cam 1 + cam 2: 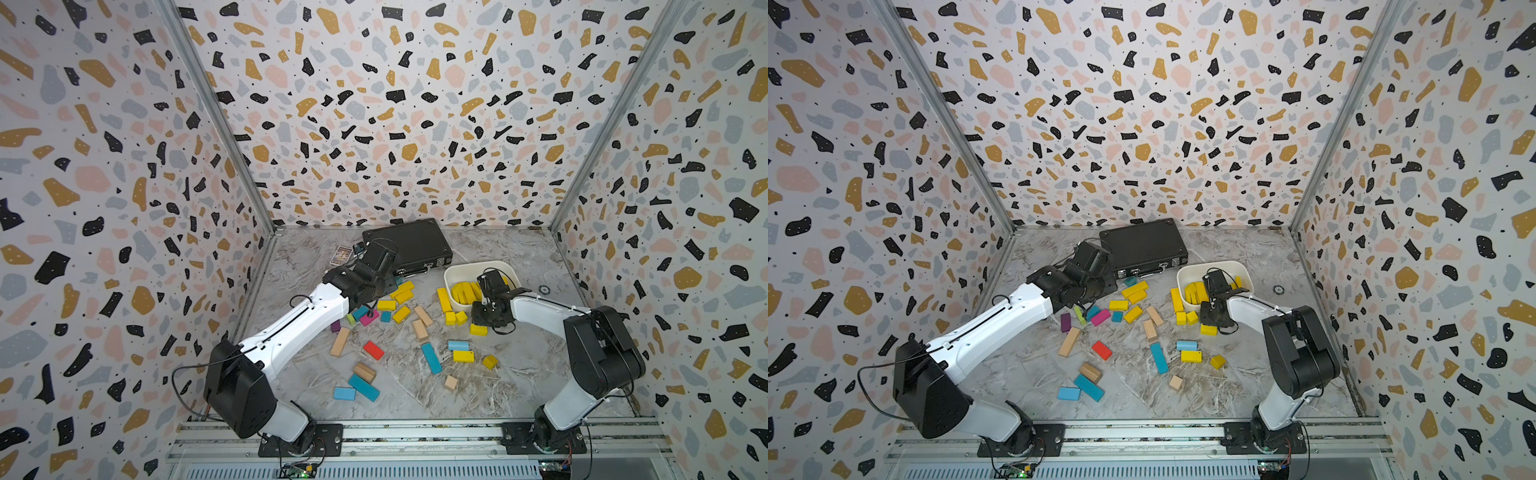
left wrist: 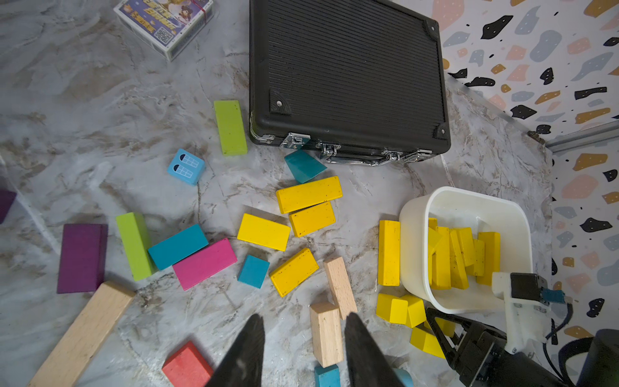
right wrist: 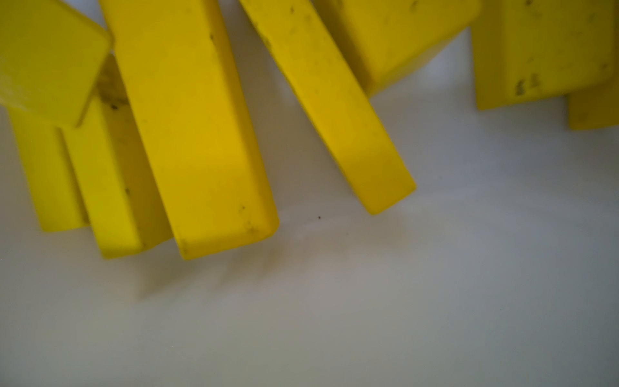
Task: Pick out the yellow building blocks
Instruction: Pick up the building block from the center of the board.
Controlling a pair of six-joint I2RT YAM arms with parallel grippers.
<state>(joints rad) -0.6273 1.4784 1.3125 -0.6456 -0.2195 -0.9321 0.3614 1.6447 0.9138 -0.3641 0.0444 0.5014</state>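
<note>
right wrist view: bright, dirt-flecked yellow building blocks [image 3: 201, 134]

Yellow building blocks [image 2: 263, 232] lie partly piled in the white tub [image 2: 413, 254], partly scattered flat outside

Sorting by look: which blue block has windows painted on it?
The light-blue cube near the lime bar by the case; the other blue blocks are plain.

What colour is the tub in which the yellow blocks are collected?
The tub is plain white. It shows best in the left wrist view.
</note>
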